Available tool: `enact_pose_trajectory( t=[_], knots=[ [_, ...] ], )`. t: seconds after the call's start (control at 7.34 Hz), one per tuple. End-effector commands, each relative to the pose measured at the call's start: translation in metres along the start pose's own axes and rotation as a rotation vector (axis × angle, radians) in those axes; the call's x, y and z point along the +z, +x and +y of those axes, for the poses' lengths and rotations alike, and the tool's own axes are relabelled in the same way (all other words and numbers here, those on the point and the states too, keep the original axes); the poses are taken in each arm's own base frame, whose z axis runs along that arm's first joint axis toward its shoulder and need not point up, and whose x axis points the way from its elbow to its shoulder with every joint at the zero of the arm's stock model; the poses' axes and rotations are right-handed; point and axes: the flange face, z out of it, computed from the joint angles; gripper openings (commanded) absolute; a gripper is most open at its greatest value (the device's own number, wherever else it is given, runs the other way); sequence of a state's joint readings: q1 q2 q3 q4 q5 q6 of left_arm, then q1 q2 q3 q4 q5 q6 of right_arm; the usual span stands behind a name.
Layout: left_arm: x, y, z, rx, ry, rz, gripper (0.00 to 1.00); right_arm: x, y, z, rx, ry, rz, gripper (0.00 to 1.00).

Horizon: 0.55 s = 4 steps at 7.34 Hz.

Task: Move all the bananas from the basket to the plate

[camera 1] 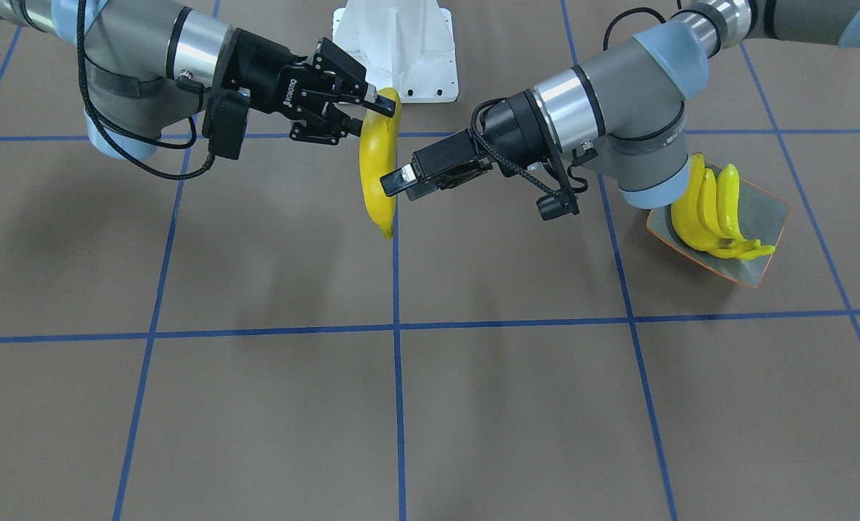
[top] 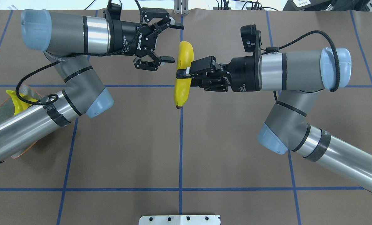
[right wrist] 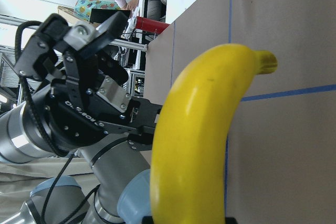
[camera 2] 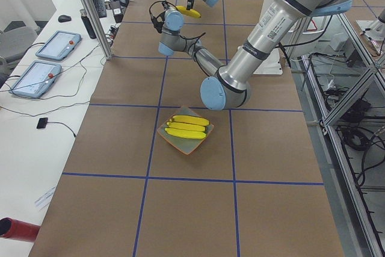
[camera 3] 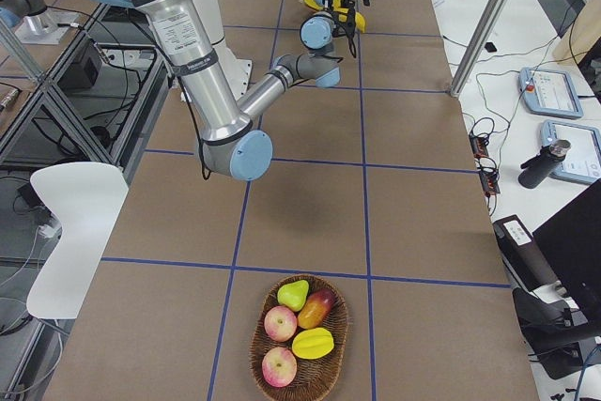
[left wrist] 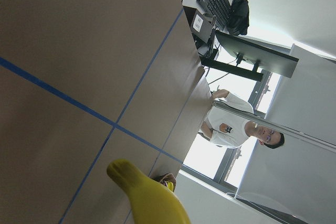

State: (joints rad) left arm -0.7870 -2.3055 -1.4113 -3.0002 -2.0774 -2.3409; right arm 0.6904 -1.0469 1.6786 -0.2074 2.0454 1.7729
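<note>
overhead: right pincer (top: 183,73) is pinching a fourth banana (top: 180,92) mid-air toward twelve o'clock; left pincer (top: 177,43) is hovering spread by its far end; left-side view: three bananas (camera 2: 186,126) are lying on the plate (camera 2: 183,144); right-side view: basket (camera 3: 257,345) at six o'clock is holding other fruit (camera 3: 280,323) only; only its placing seems to be waiting

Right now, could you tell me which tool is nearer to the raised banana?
The right. The right tool is shut on the banana around its middle. The left tool is open beside the banana's far end, with a small gap in the overhead view.
</note>
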Motion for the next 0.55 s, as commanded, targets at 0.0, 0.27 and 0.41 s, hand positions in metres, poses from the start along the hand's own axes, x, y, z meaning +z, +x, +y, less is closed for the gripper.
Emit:
enact_pose_trajectory(
  t=[0.0,0.27,0.41],
  knots=[
    [0.0057,-0.0012,0.0072,0.000,-0.015,0.000,0.99,0.0015,0.0001,-0.0008,0.000,0.000,-0.001,0.00],
    [0.0093,-0.0004,0.0115,0.001,-0.024,0.001,0.94,0.0021,0.0000,-0.0011,0.000,0.000,-0.001,0.00],
    [0.0105,-0.0004,0.0137,0.001,-0.028,0.002,0.93,0.0018,-0.0007,-0.0008,-0.001,0.000,-0.002,0.00]
  ],
)
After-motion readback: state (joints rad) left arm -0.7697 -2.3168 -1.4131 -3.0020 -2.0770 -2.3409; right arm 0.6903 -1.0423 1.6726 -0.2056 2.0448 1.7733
